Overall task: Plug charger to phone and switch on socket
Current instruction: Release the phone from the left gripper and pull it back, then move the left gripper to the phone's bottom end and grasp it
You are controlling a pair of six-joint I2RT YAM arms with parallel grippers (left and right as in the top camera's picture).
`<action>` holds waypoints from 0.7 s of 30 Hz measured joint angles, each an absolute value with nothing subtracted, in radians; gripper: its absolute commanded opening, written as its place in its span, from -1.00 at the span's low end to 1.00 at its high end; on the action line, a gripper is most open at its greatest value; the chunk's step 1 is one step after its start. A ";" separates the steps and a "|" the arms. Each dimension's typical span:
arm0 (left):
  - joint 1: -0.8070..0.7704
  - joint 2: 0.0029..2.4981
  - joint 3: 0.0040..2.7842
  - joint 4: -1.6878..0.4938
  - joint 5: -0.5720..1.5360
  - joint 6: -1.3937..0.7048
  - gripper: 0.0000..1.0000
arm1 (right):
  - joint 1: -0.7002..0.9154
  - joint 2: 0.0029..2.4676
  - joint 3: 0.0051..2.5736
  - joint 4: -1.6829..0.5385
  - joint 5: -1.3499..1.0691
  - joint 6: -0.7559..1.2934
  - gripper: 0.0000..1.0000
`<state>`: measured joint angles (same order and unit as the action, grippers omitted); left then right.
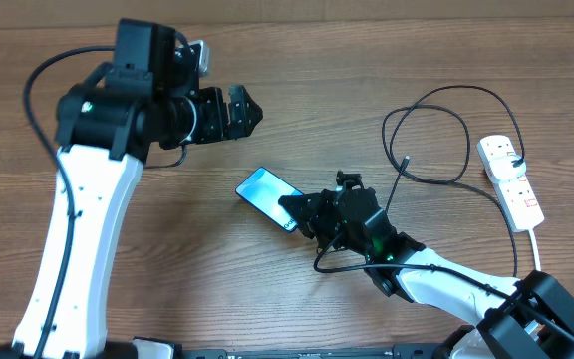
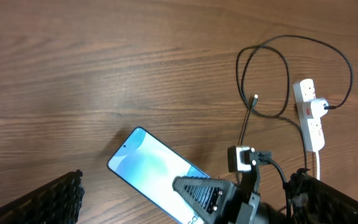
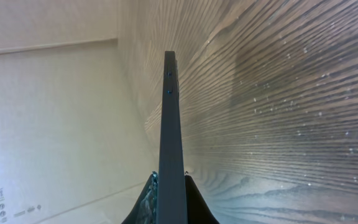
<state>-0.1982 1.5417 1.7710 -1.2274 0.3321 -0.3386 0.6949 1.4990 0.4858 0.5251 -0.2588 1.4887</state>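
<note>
Phone (image 1: 265, 191) lies near the middle of the table (image 1: 387, 60), screen up and light blue, set on a diagonal with one end toward your left arm. Your right gripper (image 1: 295, 211) is clamped on the other end. From the right wrist you see the phone (image 3: 171, 124) edge-on as a thin dark slab, with a finger (image 3: 143, 202) pressed against each face. You cannot tell from these views whether the free end touches the wood.

To the right of the phone, the charger (image 1: 436, 135) makes a loose black loop on the table. Its small plug tip (image 1: 405, 160) lies free inside that loop, near your right gripper but apart from the phone. The left wrist view shows the same gap between tip (image 2: 255, 97) and phone (image 2: 148, 162). The cable's other end runs to the socket (image 1: 511, 179), a white strip near the table's right edge, its white cord trailing back toward you.

Your left gripper (image 1: 250, 107) hovers up and to the left of the phone, well clear of it, jaws spread wide and holding nothing.
</note>
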 measured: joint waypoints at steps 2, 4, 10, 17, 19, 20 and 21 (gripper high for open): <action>-0.198 1.510 1.771 -1.234 0.319 -0.330 0.99 | 0.695 1.499 0.486 0.525 -0.260 1.490 -0.92; -0.198 1.474 1.771 -1.248 0.296 -0.325 0.99 | 0.695 1.499 0.486 0.525 -0.263 1.492 -0.92; -0.198 1.394 1.774 -1.309 0.205 -0.314 1.00 | 0.695 1.499 0.486 0.525 -0.265 1.493 -0.92; -0.112 1.388 1.734 -1.332 0.198 -0.315 1.00 | 0.695 1.499 0.486 0.511 -0.278 1.492 -0.92; -0.070 1.388 1.697 -1.330 0.216 -0.314 1.00 | 0.695 1.499 0.486 0.512 -0.282 1.492 -0.92; -0.046 1.388 1.678 -1.331 0.234 -0.312 1.00 | 0.694 1.499 0.486 0.512 -0.284 1.492 -0.92; -0.023 1.388 1.657 -1.329 0.260 -0.305 0.99 | 0.695 1.499 0.486 0.511 -0.285 1.493 -0.92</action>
